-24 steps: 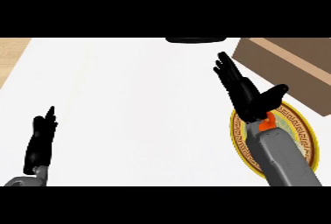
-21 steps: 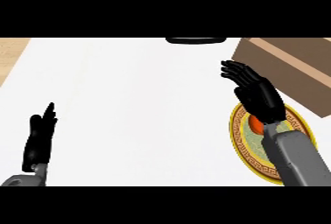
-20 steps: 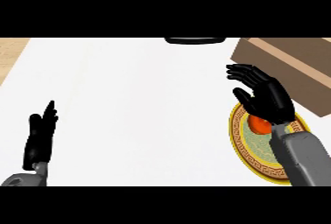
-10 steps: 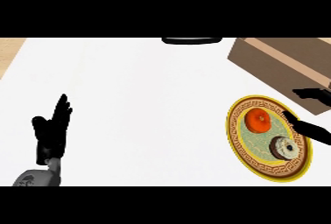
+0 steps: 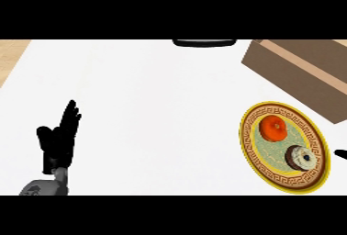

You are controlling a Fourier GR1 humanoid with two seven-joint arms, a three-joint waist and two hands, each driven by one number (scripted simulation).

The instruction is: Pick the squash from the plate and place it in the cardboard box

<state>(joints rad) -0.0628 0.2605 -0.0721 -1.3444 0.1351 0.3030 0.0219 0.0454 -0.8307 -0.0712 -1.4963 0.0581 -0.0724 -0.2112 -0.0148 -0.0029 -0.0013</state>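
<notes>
Squash (image 5: 274, 127) and dark ring (image 5: 301, 157), one each, on one plate (image 5: 248, 137), one cardboard box (image 5: 298, 69)

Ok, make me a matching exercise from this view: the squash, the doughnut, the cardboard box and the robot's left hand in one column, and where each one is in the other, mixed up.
Things:
1. squash
2. doughnut
3. cardboard box
4. left hand

Places:
A. lower left of the view, fingers up
B. on the plate, the part nearer the box
C. upper right corner of the view
D. on the plate, the part nearer the view's lower edge

Pairs: 1-B, 2-D, 3-C, 4-A.
</notes>
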